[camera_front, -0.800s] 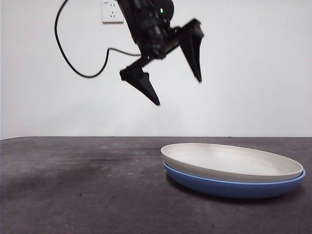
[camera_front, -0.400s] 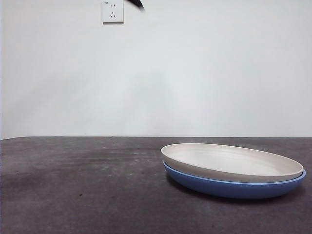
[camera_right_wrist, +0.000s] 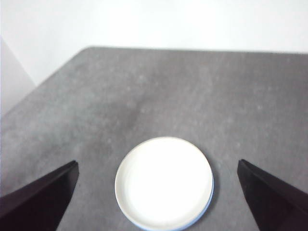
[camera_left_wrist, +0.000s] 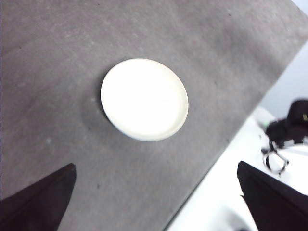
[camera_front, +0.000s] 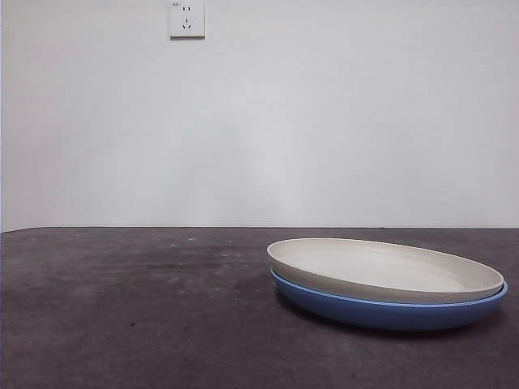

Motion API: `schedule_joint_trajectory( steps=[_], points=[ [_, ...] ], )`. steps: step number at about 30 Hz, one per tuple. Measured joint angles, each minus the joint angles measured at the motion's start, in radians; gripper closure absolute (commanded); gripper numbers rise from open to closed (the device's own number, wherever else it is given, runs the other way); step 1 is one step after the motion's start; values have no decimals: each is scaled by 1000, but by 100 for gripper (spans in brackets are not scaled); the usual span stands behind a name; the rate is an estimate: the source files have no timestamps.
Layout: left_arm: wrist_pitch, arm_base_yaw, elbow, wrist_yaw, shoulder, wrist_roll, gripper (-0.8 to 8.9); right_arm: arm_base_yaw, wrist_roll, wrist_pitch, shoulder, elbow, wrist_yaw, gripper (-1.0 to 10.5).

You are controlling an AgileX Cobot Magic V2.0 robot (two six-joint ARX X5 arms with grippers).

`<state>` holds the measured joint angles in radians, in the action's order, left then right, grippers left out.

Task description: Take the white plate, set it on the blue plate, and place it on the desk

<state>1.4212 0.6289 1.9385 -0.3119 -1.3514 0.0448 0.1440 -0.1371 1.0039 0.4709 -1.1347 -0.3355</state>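
**A:** Looking at the front view first: the matte cream-white round plate (camera_front: 385, 269) sits nested in the glossy blue round plate (camera_front: 389, 311), both on the mottled dark grey bench (camera_front: 130, 308), off to one side. No arm in that shot at all, just a wall socket (camera_front: 187, 19) up top. I'd guess the stacking step is done and the white one is waiting to go onto the bench.

**B:** Left wrist view agrees: left gripper (camera_left_wrist: 159, 202) is high above, fingers spread wide, holding nothing. The blue plate is totally hidden under the white one there, and the white is blown out, no ridges visible.

**A:** Right wrist view, same deal: right gripper (camera_right_wrist: 159, 202) fingers wide apart, empty, well above the plates. Only a thin blue sliver (camera_right_wrist: 208, 199) peeks out at the rim.
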Motion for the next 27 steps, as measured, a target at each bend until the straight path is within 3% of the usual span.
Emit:
schedule_joint_trajectory(
  steps=[8,11,18,22,27],
  points=[
    [-11,0,-323,0,334,72,250,0,-10,-13,3,0,0,338],
    [-92,0,-433,0,448,69,250,0,-18,-3,23,0,-2,338],
    [-255,0,-676,0,670,-6,250,0,-27,16,141,0,-71,338],
    [-336,0,-813,0,744,-53,250,0,-29,43,236,0,-140,338],
    [-381,0,-933,0,785,-104,250,0,-19,96,386,0,-162,338]
  ],
)
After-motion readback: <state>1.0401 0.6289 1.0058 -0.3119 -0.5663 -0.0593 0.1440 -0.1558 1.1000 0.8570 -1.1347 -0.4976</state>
